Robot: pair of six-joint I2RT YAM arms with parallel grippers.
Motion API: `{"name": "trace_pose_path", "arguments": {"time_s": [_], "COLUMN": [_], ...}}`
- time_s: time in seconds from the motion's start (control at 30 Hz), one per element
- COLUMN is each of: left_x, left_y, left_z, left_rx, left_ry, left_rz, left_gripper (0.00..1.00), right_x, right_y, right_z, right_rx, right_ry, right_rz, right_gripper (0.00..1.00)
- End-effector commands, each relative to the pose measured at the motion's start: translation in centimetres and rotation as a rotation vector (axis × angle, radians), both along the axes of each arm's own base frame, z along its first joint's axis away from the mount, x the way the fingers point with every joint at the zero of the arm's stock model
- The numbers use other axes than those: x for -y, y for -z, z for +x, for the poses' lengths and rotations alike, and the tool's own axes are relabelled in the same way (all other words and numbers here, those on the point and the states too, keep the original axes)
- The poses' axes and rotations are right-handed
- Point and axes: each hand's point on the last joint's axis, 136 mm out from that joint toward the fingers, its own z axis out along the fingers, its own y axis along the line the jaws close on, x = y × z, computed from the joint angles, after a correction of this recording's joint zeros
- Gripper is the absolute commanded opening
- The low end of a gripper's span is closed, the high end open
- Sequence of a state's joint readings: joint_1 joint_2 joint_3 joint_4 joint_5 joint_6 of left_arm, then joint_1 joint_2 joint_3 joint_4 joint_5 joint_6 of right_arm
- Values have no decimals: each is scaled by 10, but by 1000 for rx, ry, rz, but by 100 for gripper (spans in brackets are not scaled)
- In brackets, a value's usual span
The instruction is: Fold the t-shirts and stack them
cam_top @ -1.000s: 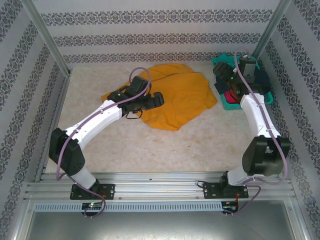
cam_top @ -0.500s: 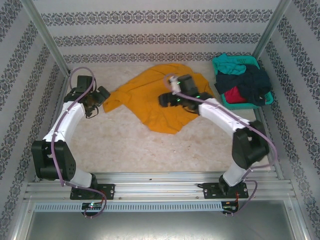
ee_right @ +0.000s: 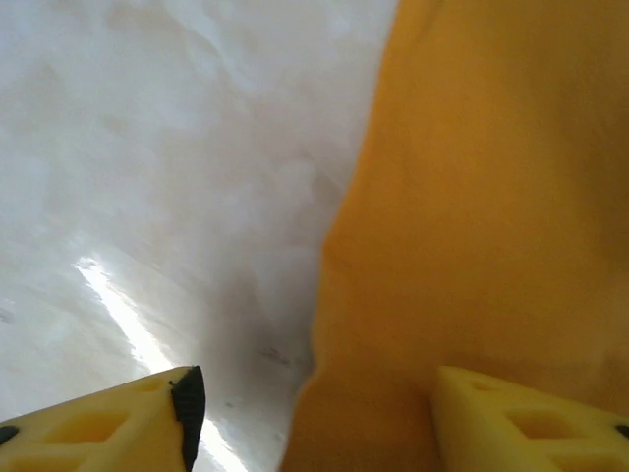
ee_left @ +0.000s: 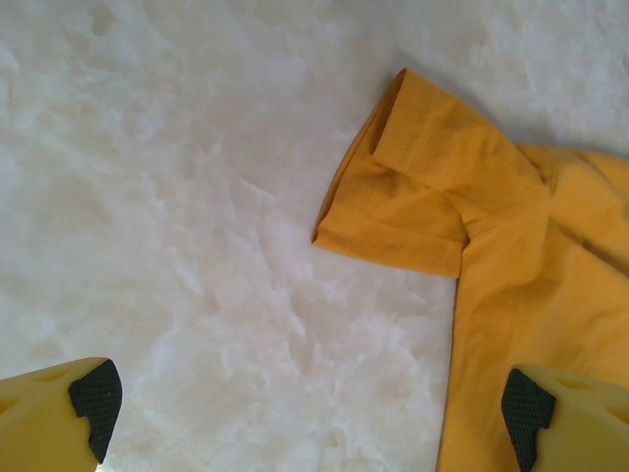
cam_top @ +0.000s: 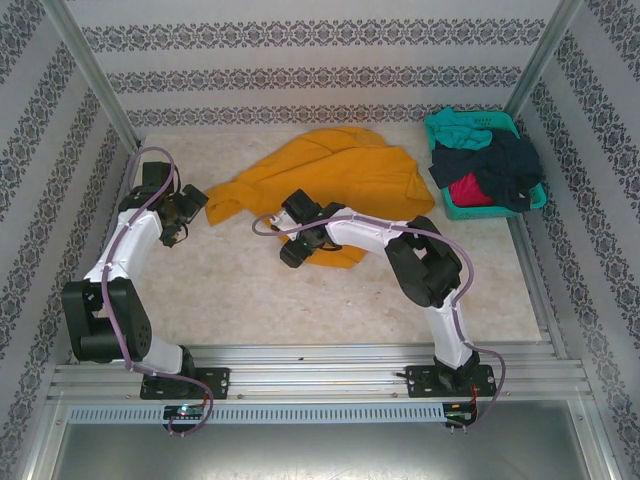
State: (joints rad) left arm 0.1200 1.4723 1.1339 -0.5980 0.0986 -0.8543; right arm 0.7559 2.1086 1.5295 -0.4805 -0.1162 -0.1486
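One orange-yellow t-shirt (cam_top: pixel 340 175), rumpled, sleeve spread

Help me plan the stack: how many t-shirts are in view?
4: the orange-yellow t-shirt lies spread on the table; the teal t-shirt, dark navy t-shirt and red t-shirt are heaped in the basket, where more may hide.

One orange t-shirt (cam_top: pixel 350 180), three more t-shirts (cam_top: pixel 495 160) — one basket (cam_top: pixel 487 212), two claws (ee_left: pixel 310 398)

Left pincer (ee_left: pixel 313 413) gapes wide — right pincer (ee_right: pixel 313 413) stands half-parted.
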Motion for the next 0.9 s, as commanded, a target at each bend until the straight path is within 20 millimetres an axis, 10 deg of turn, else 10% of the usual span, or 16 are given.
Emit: {"name": "trace_pose_path", "arguments": {"time_s": [0.0,0.2,0.4,0.63,0.87], "left_x": [-1,1,9,21,59], "left_y": [-1,5,13,20,36], "left_z": [-2,3,8,12,11], "left_rx": [15,20,21,26,-8], "left_ry": [-21,-25,-25,-44,16], "left_rz": [-15,-28,-40,-46,-53], "left_gripper": [100,100,100,100,100], "right_x": [20,35,72,164,248], "right_y": [4,-31,-98,-142,-105], "right_z": [6,19,22,10,-14], "right_rx": [34,114,218,313,196], "right_ry": [-4,54,182,521,880], "right_rz": [-86,-30,83,120,122], "right_gripper": [55,0,0,0,0]}}
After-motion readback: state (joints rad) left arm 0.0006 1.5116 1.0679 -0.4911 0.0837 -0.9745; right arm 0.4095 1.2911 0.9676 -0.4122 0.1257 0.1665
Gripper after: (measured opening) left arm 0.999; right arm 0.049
